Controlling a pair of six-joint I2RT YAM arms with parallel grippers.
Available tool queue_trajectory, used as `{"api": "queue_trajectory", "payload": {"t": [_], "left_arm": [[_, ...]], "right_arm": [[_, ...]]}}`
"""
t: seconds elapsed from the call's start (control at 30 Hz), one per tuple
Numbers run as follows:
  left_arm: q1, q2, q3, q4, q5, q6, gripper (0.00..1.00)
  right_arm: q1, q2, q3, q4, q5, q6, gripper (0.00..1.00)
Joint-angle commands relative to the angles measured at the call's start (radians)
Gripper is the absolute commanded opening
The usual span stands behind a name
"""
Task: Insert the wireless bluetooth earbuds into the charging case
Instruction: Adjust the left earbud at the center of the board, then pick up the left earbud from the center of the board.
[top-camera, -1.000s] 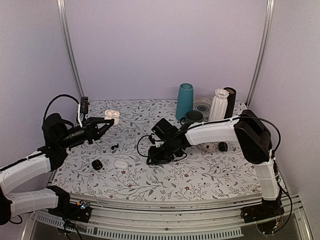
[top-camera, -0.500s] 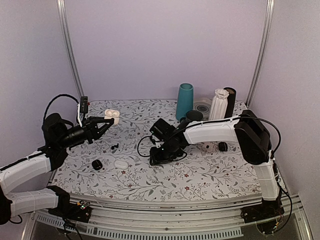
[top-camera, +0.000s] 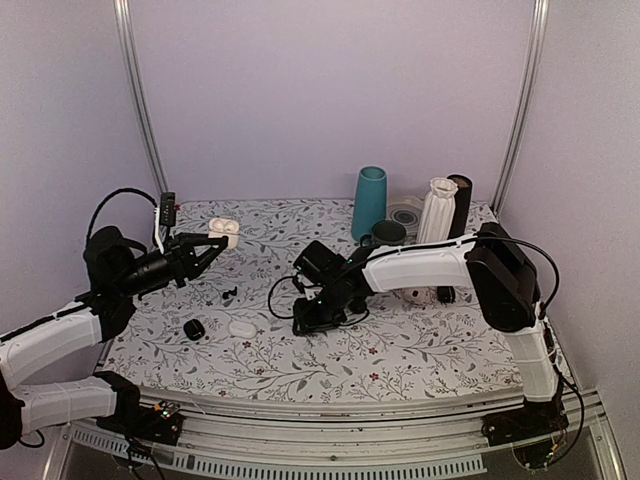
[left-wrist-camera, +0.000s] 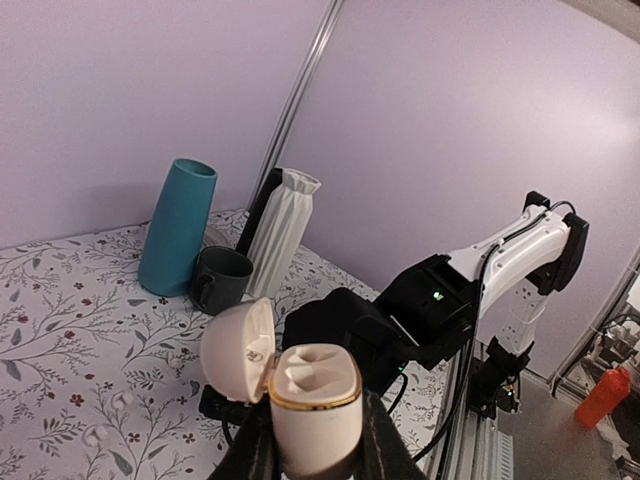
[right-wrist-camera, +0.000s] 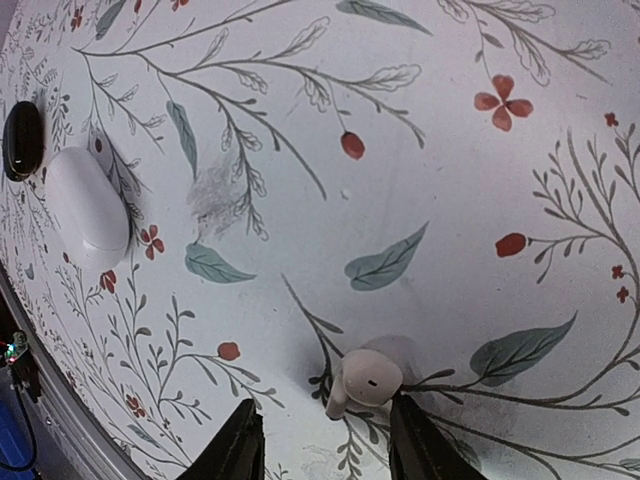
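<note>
My left fingers (left-wrist-camera: 385, 455) are pressed against the two sides of the open white charging case with a gold rim (left-wrist-camera: 312, 400), pinching it in the air; its rounded lid (left-wrist-camera: 240, 350) is hinged back and its two wells face up toward my wrist. It hangs behind and to the left of the closed white pebble-shaped case (top-camera: 241, 327), which lies on the flower-printed desk (top-camera: 400, 350).

My right fingers (right-wrist-camera: 238, 450) are spread, tips down at the desk just to the right of that closed case. Between them lies the white stemmed earbud (right-wrist-camera: 365, 380), on the desk, close against one fingertip and clear of the other; I cannot tell whether it touches.

The pair of tiny glossy black earbuds (top-camera: 228, 293) sits on the desk just behind the closed case, the two near each other; the black oval case (top-camera: 194, 328) lies just to the left of the closed case.

Well behind and to the right of the closed case stand the tall teal tapered vase (top-camera: 370, 203), a dark grey mug (left-wrist-camera: 222, 280) and a white pleated vase (top-camera: 436, 210); a black cylinder (top-camera: 460, 205) stands just beside the pleated vase.
</note>
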Motion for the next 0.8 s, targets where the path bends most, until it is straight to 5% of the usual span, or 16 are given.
{"api": "queue_trajectory", "payload": {"t": [0.0,0.77], "left_arm": [[0.013,-0.011,0.005,0.028,0.008,-0.005,0.0],[0.012,-0.012,0.008,0.029,0.004,-0.012,0.0]], "right_arm": [[0.005,0.042,0.056,-0.019,0.008,-0.004,0.43],[0.053,0.163,0.237,-0.22,0.202,-0.131,0.39]]}}
